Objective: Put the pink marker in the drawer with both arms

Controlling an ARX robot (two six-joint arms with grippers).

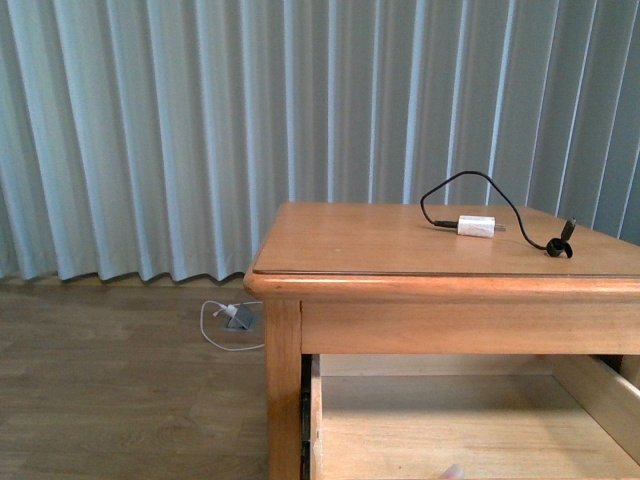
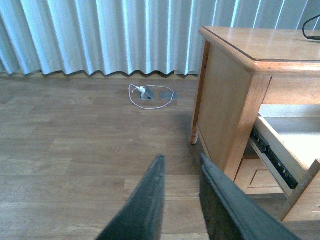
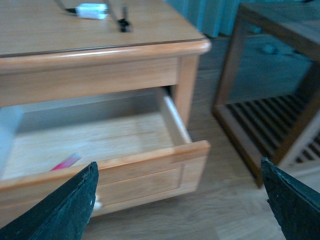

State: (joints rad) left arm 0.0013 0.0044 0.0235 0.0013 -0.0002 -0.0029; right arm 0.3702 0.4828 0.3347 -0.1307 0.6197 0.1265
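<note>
Lying blurred in drawer [image 3: 165, 165], pink marker [image 3: 65, 162] half hidden, left fingers [image 2: 145, 210] narrow, right fingers [image 3: 65, 210] wide

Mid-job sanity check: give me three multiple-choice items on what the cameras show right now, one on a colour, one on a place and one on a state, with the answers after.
1. The cable plugged into the charger block on the tabletop is:
A black
B red
C yellow

2. The pink marker lies:
A on the tabletop
B inside the drawer
C against the charger block

3. The drawer is:
A shut flush
B pulled open
C taken out of the table

Answers:
1 A: the front view shows a thin black loop running from the white block.
2 B: the right wrist view shows the marker on the pale drawer floor.
3 B: its front panel stands well out from the table, and the inside is in view.
</note>
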